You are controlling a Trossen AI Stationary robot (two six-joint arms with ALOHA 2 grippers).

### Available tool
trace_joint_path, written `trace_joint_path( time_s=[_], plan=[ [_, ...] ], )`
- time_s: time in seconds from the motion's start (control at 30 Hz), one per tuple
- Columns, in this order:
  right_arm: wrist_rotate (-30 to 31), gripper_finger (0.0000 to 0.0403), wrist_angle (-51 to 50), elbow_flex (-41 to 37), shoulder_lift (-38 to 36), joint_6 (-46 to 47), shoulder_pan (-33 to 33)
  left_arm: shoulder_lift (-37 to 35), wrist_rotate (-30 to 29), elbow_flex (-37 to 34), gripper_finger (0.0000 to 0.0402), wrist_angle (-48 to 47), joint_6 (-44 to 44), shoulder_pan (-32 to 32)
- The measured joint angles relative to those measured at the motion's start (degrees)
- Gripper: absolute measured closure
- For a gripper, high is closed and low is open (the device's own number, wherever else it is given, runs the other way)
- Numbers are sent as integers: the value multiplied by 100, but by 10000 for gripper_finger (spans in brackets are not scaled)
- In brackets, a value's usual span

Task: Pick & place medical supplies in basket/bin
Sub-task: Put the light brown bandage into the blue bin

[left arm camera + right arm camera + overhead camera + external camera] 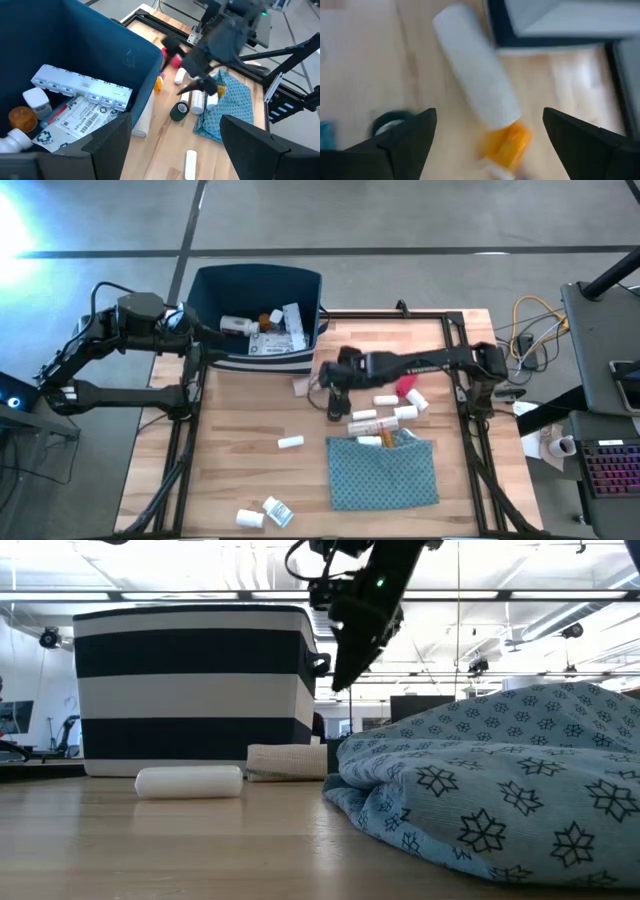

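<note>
From above, the dark blue bin (258, 315) sits at the far edge of the wooden tabletop (240, 470), with some supplies already inside it. The left gripper (205, 332) hangs over the bin's left rim; I cannot tell how its jaws stand. The right gripper (335, 408) points down near the middle of the tabletop, beside a bunch of white bottles (386, 399) and a red tube (405, 386). A teal cloth (383, 472) lies nearer the front. From table height, the striped bin stands behind a white bottle (189, 781), and the cloth fills the right side. The left wrist view looks into the bin at a white pill box (82, 87), a printed packet (77, 120) and an orange vial (22, 118). In the right wrist view, the jaws are wide apart and hold nothing, above a white roll (477, 75) and an orange vial (505, 142).
</note>
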Motion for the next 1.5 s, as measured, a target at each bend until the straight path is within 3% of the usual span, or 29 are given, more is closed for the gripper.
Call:
trace_joint_path(
  time_s=[0.17, 0.37, 0.7, 0.93, 1.2, 1.5],
  plan=[
    [-389, 44, 722, -110, 0, -1148, -373, 0, -2, -4, 120, 2, -115, 0],
    [-504, 44, 1437, -648, 0, -1714, -557, 0, 0, -7, 120, 17, -252, -1],
    [-687, 44, 3283, -1697, 0, -1595, -677, 66, -2, -9, 120, 226, -256, 0],
    [-702, 44, 3344, -2130, 114, -1167, -945, 237, -2, -9, 120, 334, -258, -2],
    [-1288, 44, 3526, -1730, 832, -1063, -1101, 577, -2, -9, 120, 326, -268, 0],
    [-1288, 49, 2266, -639, 1392, -1078, -1079, 631, 0, -5, 120, 326, -523, 0]
  ],
)
